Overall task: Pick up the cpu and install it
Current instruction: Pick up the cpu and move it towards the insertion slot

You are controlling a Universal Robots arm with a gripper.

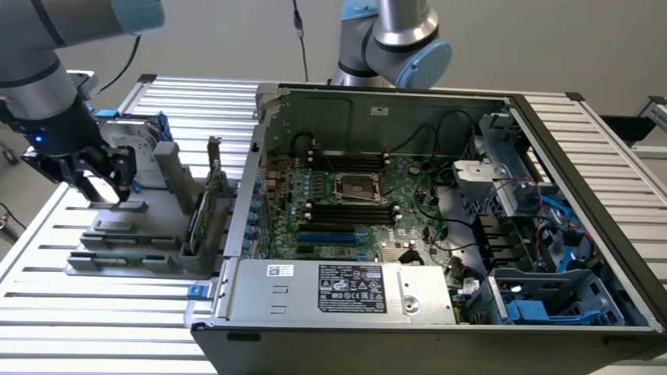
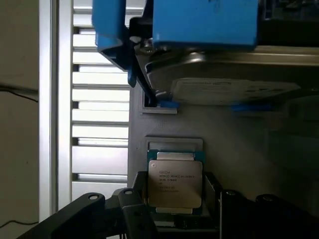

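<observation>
The claw (image 1: 101,187) hung low over a grey rack (image 1: 125,242) at the exterior view's left, outside the open computer case (image 1: 376,109). Its two dark fingers (image 2: 132,211) were spread apart, one on each side of the cpu (image 2: 174,183). The cpu was held flat between them above the rack, silver top facing up. The fingers touched it at its side edges. The writing on the chip was too small to read. From the exterior view, the spot under the claw was hard to make out.

Close by on the rack stood the hard drive (image 2: 224,89) in its blue frame (image 2: 204,22), partly cut off by the edge of the wrist view. Inside the case, near the middle of the exterior view, the socket (image 1: 365,187) sat on the green board (image 1: 408,187) and showed a dark middle. A second arm (image 1: 394,39) stood behind the case, with its upper part cut off.
</observation>
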